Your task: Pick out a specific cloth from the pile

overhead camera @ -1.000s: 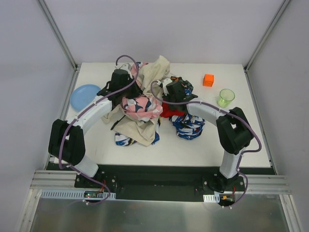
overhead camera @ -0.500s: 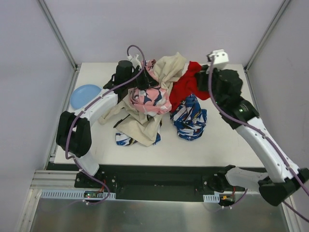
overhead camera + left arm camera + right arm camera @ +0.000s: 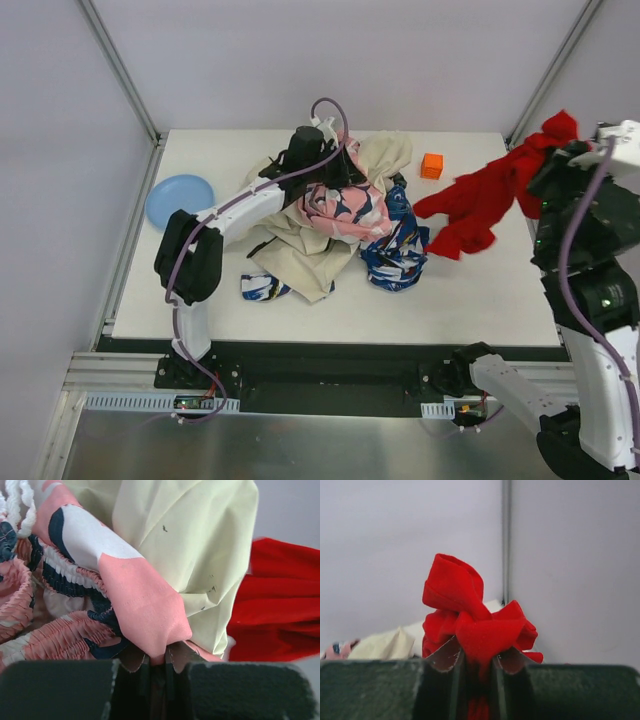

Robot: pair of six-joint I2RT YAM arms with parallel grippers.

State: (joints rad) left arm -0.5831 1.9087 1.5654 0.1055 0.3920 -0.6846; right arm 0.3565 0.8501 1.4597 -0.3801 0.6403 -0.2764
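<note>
Up at three o'clock, grips red cloth [image 3: 480, 205] above bench [image 3: 480, 290] in right fingers [image 3: 444, 656]; pinches pink fabric [image 3: 340, 205] of pile [image 3: 300, 250] in left fingers [image 3: 132, 661].

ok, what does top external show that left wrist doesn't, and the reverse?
Top only: the blue plate, the orange cube, the blue-white cloth, and the right gripper holding the red cloth up, apart from the pile. Left wrist only: a close-up of the left gripper, shut on a fold of the pink cloth. Both: pink cloth, beige cloth, red cloth.
</note>
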